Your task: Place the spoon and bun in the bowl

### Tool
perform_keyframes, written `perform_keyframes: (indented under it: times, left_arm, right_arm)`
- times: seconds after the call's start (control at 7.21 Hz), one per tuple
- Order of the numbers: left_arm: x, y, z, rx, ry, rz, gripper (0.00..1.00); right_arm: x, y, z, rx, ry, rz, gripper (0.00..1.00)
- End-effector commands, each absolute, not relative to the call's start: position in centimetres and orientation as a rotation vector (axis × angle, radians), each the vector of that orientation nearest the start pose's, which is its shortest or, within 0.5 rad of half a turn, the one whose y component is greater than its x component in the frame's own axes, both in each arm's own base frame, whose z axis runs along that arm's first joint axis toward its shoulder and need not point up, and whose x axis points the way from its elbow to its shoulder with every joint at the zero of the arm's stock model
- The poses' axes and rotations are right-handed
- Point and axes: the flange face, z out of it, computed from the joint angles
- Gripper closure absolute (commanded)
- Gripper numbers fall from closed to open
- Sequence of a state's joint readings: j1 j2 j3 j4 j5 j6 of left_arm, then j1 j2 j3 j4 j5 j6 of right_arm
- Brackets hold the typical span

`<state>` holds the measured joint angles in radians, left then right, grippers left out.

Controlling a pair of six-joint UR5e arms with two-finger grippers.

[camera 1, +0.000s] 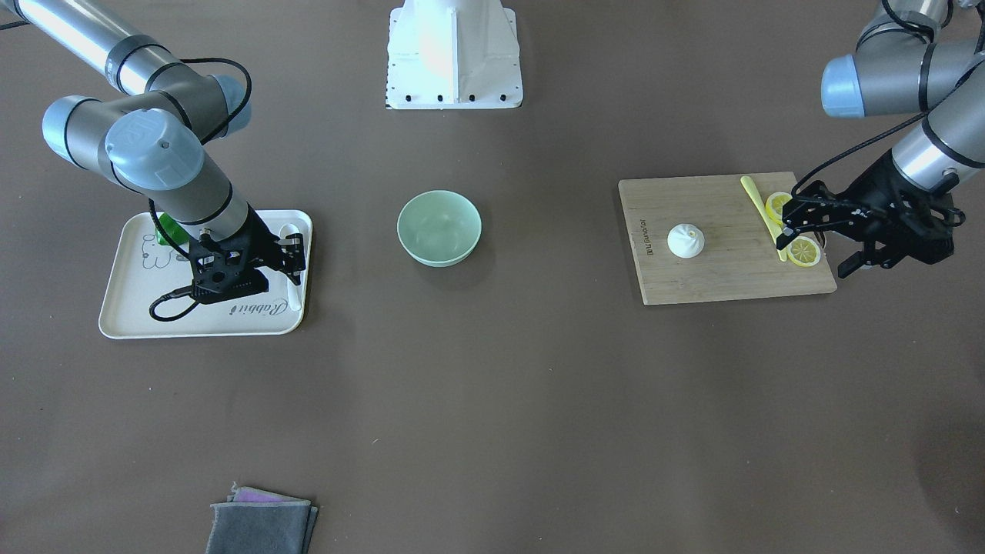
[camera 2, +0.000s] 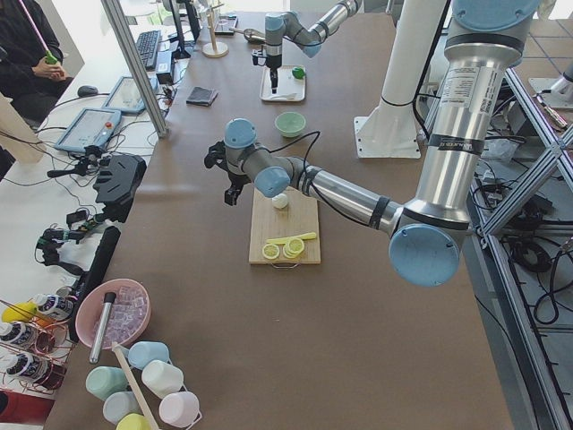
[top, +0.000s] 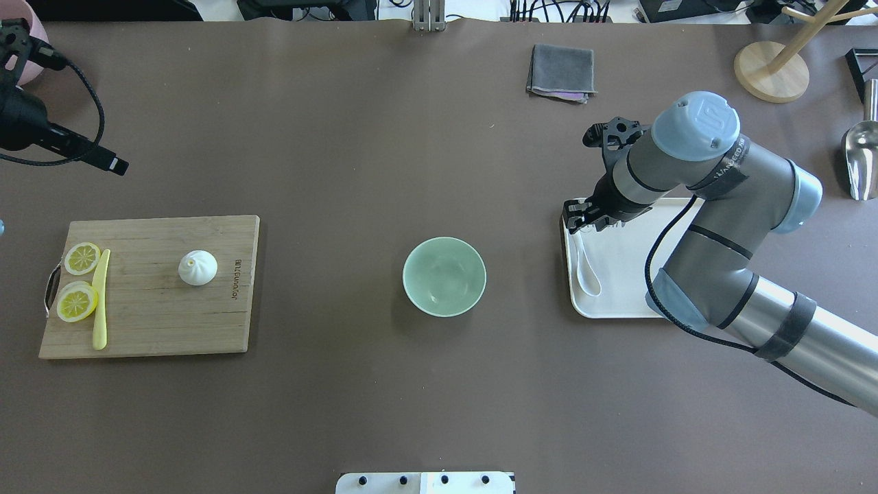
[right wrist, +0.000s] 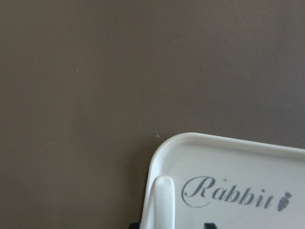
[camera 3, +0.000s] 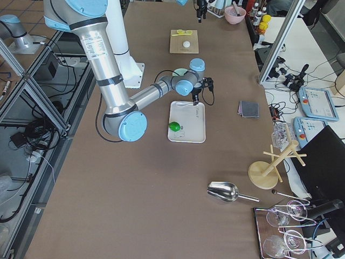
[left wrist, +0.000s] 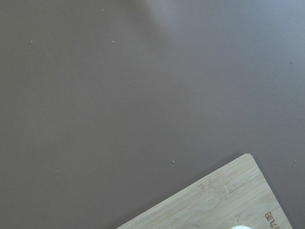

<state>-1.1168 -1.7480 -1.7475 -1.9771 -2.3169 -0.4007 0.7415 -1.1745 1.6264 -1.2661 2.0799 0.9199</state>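
Note:
The white spoon lies on the white tray, scoop toward the robot; its handle end shows in the right wrist view. My right gripper hangs open just over that handle end, jaws either side of it, in the front view too. The white bun sits on the wooden cutting board. My left gripper is open and empty, raised over bare table just beyond the board's far edge. The mint-green bowl stands empty mid-table.
A yellow knife and two lemon slices lie on the board. A green lime sits on the tray under my right arm. A folded grey cloth lies on the far side. A wooden stand and a metal scoop are far right.

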Motion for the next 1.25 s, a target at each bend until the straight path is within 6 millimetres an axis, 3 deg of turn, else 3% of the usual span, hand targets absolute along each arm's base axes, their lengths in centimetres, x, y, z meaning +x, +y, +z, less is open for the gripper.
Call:
perform_keyframes:
  times: [0.0,0.42,0.69,1.11]
  left_arm:
    - [19.0,-53.8,42.7,0.369,0.949,0.337,0.02]
    - [18.9,-53.8,42.4,0.376,0.954,0.341,0.02]
    - [18.9,-53.8,42.2,0.381,0.954,0.347,0.02]
    - [18.7,-53.6,42.0,0.386,0.954,0.349,0.02]
  right_arm:
    - [-42.8,-49.7,38.2,0.082,-0.874,-0.093,0.44]
    - [-44.1,-48.2,38.9,0.061,-0.866,-0.121,0.44]
    - [-44.2,-48.1,39.1,0.058,-0.864,-0.121,0.57]
    - [-44.3,-48.2,39.8,0.047,-0.852,-0.115,0.58]
